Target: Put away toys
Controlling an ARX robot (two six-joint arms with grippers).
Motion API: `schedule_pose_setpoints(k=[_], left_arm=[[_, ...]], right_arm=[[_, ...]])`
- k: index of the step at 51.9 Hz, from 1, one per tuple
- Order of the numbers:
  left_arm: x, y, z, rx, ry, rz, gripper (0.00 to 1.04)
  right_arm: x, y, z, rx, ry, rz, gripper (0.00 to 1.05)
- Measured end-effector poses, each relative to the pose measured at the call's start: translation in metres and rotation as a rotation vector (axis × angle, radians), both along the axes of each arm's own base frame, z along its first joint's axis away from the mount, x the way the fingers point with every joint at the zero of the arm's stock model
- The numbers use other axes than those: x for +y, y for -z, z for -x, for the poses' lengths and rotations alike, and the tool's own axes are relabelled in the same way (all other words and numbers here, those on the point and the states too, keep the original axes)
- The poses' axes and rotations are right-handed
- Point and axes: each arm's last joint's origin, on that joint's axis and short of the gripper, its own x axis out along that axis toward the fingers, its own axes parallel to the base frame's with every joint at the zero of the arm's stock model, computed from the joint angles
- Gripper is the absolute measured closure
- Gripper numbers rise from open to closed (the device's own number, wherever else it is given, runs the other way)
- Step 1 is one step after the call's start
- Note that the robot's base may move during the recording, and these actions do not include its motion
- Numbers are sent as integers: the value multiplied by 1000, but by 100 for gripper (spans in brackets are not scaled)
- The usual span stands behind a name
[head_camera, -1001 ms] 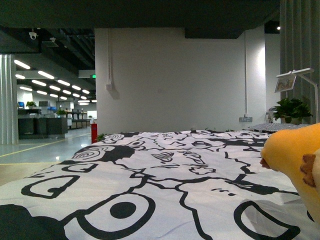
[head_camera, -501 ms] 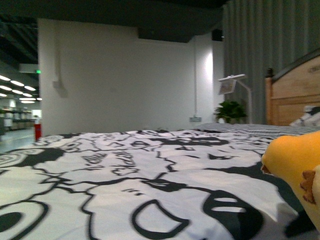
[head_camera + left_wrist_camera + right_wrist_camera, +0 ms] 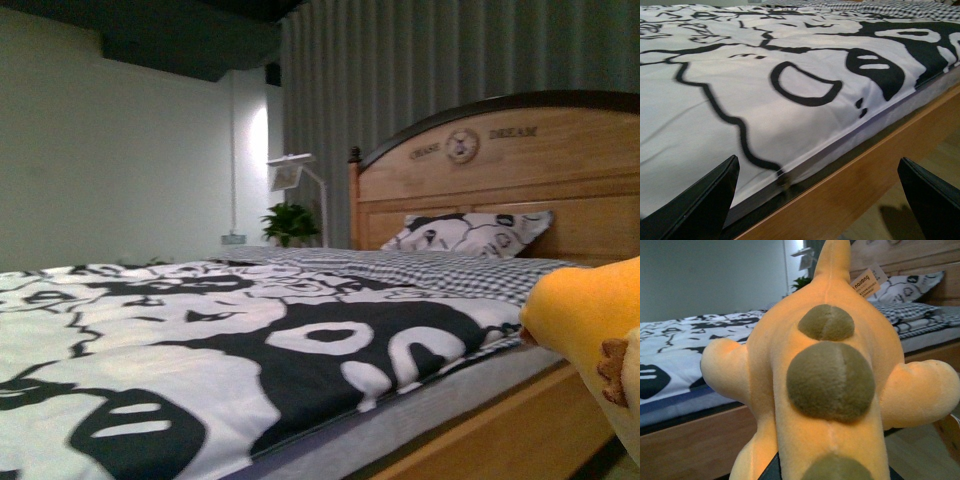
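Round to the right the robot's view has swung in the last second: the open office is gone and a bed's headboard has come in, while the toy keeps its place at the right edge.

The right pincer (image 3: 776, 472) shows only as a dark sliver under the soft yellow-orange plush animal (image 3: 830, 375). It carries the toy clear of bed and floor, beside the mattress edge. Round olive-brown patches (image 3: 831, 381) run down the plush's back, and a small orange paper tag (image 3: 869, 282) sticks out near its far end.

The left pincer (image 3: 817, 165) stands wide, its black fingers (image 3: 710, 200) far apart with nothing between them, over the edge of the bed.

Beyond them lies the black-and-white cartoon-print duvet (image 3: 200, 340) over a wooden bed frame (image 3: 480, 430). Further up come a checked sheet (image 3: 450, 268), a matching printed pillow (image 3: 470, 232) and the arched wooden headboard (image 3: 520, 170). Behind that hang grey curtains (image 3: 400, 60), with a white lamp (image 3: 290, 172) and a green potted plant (image 3: 290, 222) by the wall.
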Motion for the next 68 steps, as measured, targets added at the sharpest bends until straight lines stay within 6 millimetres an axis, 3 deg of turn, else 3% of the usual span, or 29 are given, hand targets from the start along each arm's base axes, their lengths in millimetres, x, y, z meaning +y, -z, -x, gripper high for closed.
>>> schedule_pose_setpoints(k=[68], left_arm=[[0,0,0,1,0,0,6]], right_arm=[[0,0,0,-1,-5,3,97]])
